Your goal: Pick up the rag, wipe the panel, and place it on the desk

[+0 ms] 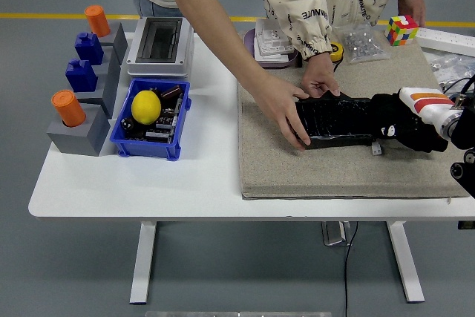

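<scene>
The right robot hand [398, 125], black with a white and orange wrist cuff, rests at the right end of the flat black rectangular panel [334, 122]. Its fingers lie dark against dark material, so how far they are spread cannot be told, nor whether a rag is under them. The panel lies on the beige felt mat [274, 165] covering the right half of the white table [148, 183]. One person's bare hand [286, 109] grips the panel's left end; a second person's hand [320, 79], in a printed cream sleeve, touches its far edge. No left robot hand appears.
</scene>
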Robot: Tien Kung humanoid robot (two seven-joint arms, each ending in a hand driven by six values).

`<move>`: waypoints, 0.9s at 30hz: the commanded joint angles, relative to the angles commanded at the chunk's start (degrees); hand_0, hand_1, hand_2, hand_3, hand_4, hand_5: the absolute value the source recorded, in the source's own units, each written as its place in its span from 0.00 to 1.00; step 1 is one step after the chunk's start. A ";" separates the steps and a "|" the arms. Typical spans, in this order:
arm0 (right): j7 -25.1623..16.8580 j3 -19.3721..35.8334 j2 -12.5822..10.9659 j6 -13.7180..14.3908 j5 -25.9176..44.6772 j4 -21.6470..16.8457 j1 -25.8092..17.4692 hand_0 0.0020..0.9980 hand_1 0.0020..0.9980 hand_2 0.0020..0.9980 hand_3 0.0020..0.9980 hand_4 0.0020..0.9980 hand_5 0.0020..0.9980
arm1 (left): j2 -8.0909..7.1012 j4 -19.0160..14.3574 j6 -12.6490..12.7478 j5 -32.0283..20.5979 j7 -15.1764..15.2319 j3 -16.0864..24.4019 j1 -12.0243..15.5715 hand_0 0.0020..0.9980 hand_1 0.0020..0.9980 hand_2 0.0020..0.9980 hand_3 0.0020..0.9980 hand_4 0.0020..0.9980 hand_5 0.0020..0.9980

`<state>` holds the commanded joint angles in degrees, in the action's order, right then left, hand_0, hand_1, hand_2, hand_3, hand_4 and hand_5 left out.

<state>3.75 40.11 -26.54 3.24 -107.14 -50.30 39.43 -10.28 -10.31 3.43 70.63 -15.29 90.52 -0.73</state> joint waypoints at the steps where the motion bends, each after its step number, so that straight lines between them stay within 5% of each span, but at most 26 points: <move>1: -0.02 0.07 -0.13 -0.01 -0.01 -0.01 -0.07 0.31 0.45 0.50 0.50 0.77 0.22 | -0.01 0.00 0.00 -0.01 0.01 -0.01 -0.02 0.65 0.70 0.75 0.57 0.60 0.48; 27: -0.14 0.83 -0.21 -0.07 -0.34 -0.11 0.09 0.30 0.45 0.50 0.50 0.78 0.23 | 0.15 0.00 -0.14 0.13 0.14 -0.09 -0.27 0.65 0.70 0.75 0.57 0.60 0.48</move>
<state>3.62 40.94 -26.76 3.16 -107.49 -50.41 39.52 -10.14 -10.31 3.29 70.77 -15.15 90.43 -1.00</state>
